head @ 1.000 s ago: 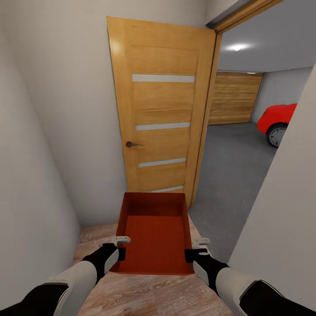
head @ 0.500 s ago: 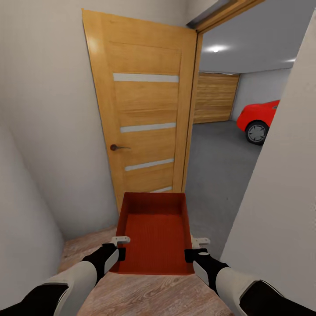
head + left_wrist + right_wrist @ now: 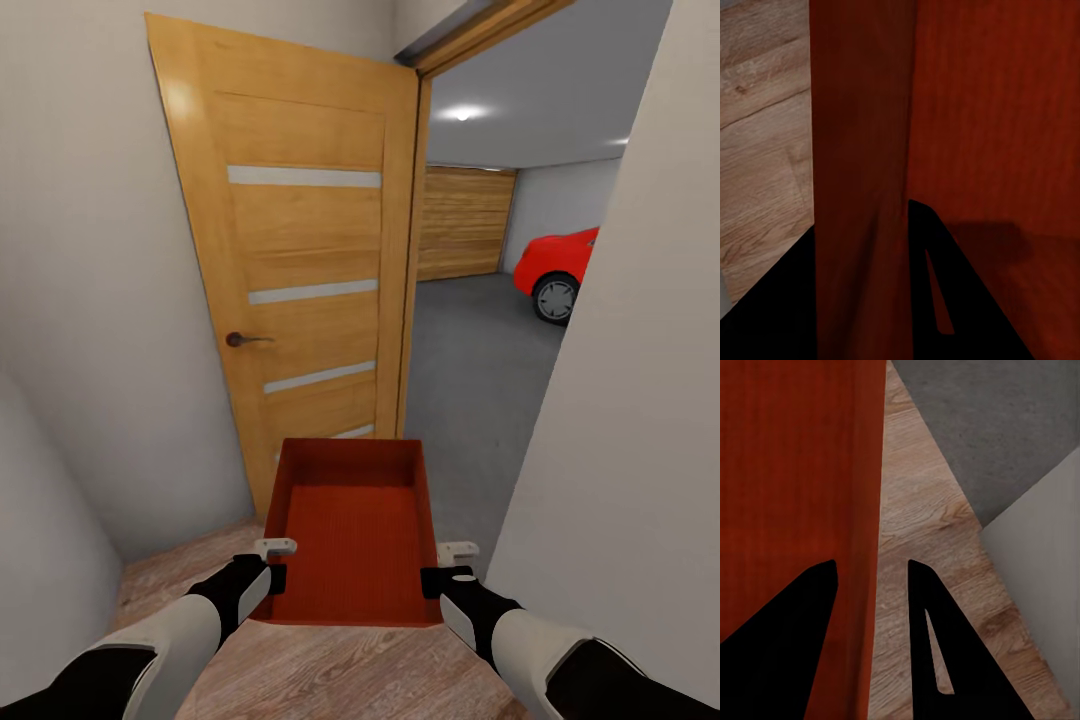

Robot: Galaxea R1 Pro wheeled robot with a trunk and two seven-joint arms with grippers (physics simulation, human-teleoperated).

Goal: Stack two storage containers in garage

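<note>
Ahead, open door flanks container, wall right.

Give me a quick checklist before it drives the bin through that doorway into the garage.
1. Left claw on the bin's left wall: ok, the left wrist view shows the wall between its fingers.
2. Right claw on the right wall: ok, its fingers straddle the wall.
3. Storage container level and empty: ok.
4. Door swung open: ok.
5. Doorway path onto the grey garage floor: ok, nothing lies in it.
6. Clearance from the white wall on the right: cannot tell; it sits close to the right arm.
7. Red car out of the way: ok, far inside.
</note>
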